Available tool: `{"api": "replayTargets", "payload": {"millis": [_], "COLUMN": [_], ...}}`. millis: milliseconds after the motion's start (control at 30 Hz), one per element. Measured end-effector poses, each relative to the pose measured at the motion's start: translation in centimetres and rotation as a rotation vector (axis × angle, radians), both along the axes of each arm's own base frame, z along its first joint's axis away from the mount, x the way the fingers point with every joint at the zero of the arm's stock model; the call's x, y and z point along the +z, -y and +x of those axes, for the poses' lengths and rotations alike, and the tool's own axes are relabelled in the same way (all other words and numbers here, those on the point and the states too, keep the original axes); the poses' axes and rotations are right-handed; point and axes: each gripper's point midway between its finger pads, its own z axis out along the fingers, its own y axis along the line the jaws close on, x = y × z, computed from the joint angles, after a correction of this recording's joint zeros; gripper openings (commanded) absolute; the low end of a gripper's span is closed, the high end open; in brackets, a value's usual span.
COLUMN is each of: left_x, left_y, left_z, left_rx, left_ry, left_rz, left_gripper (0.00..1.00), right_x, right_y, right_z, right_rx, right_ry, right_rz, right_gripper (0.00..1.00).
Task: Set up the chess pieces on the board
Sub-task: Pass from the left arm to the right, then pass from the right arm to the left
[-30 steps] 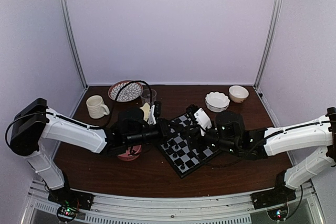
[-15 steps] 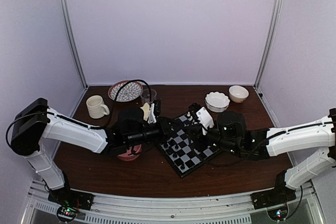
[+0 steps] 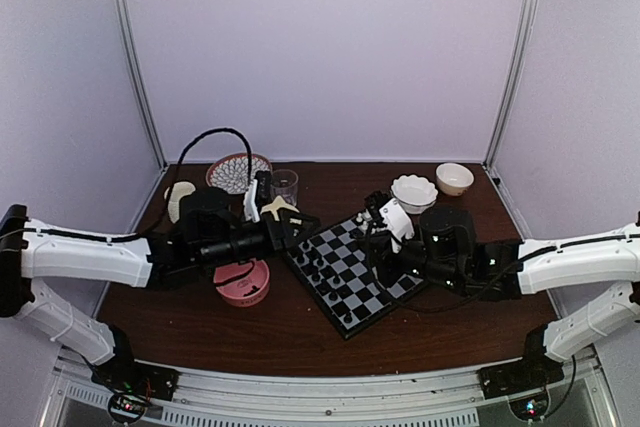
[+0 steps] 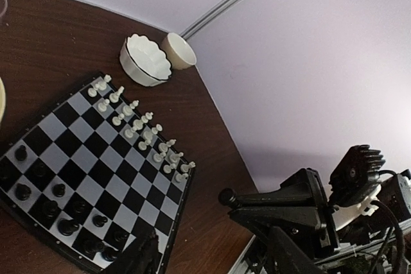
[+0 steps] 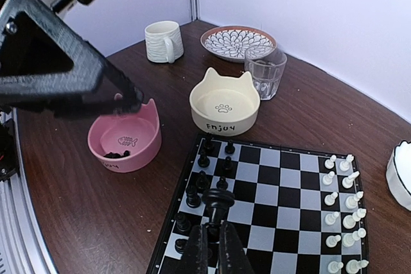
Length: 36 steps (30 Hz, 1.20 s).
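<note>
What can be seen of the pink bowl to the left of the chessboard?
The pink bowl is small, round and glossy, ceramic by its look, with a cat-ear point rising from its rim. A dark drawing is printed on its inside and small lettering on its outer wall. It stands upright on the brown table, close to the left edge of the board but apart from it. The cream bowl stands just beyond it, also apart. A few black chess pieces lie inside it, against the near wall.

arms [image 3: 90,252]: wht shells, blk joints | blk cable [image 3: 205,135] on L arm
</note>
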Motion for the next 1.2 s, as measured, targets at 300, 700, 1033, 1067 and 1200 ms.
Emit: {"api": "replayTargets", "payload": {"millis": [300, 700, 1033, 1067, 1200], "left_x": [3.4, -1.7, -4.9, -5.1, -5.3], "left_y": [-6.4, -8.6, -6.1, -6.0, -5.2], "left_z": [-1.1, -3.6, -6.4, -6.5, -7.2], "left_rx": [0.029, -0.175, -0.429, -0.440, -0.483], "left_ry": [0.389, 0.865, 1.090, 1.099, 1.156], "left_rz": [0.303, 0.658, 0.653, 0.653, 0.641], "left_gripper": [0.58, 0.55, 0.56, 0.55, 0.55], "right_x": [2.9, 2.3, 0.3, 0.0, -1.0], "right_y": [-0.9, -2.5, -5.6, -5.8, -7.4], "right_z": [-0.3, -3.3, -7.0, -7.2, -7.8], "right_rx": [0.034, 0.159, 0.344, 0.353, 0.398], "right_ry": [-0.061, -0.314, -0.557, -0.576, -0.655], "right_rz": [-0.021, -0.065, -0.042, -0.040, -0.033], "right_gripper": [0.00, 0.00, 0.00, 0.00, 0.00]}}
